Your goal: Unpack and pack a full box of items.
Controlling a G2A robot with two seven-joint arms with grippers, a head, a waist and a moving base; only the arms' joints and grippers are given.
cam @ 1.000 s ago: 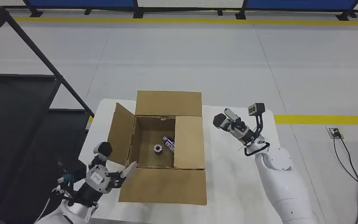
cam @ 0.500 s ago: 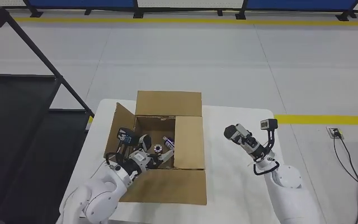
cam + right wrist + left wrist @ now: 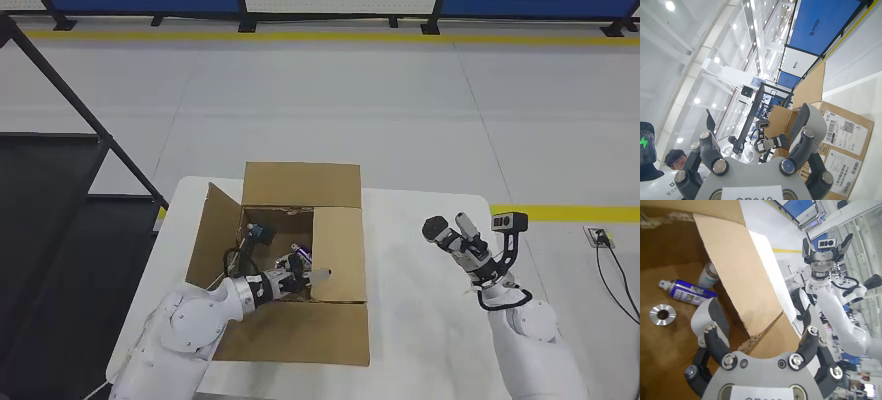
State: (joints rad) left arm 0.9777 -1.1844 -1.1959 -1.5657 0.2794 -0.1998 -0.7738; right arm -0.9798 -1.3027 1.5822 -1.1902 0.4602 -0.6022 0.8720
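Unpacking looks barely begun, with spray can (image 3: 687, 292), metal ring (image 3: 662, 314) and bottle (image 3: 708, 274) sitting in the box (image 3: 300, 185) — left gripper (image 3: 761, 311) and right gripper (image 3: 448, 224) gape empty

A white table (image 3: 420, 310) carries one thing directly, an open cardboard box (image 3: 301, 185) (right flap folded inward, the others splayed outward) — the table's wider stretch lies right of the box.

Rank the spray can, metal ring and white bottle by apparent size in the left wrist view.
1. Blue spray can, clearly largest.
2. Metal ring and white bottle look similar; the bottle is partly hidden behind a box flap, so unranked.
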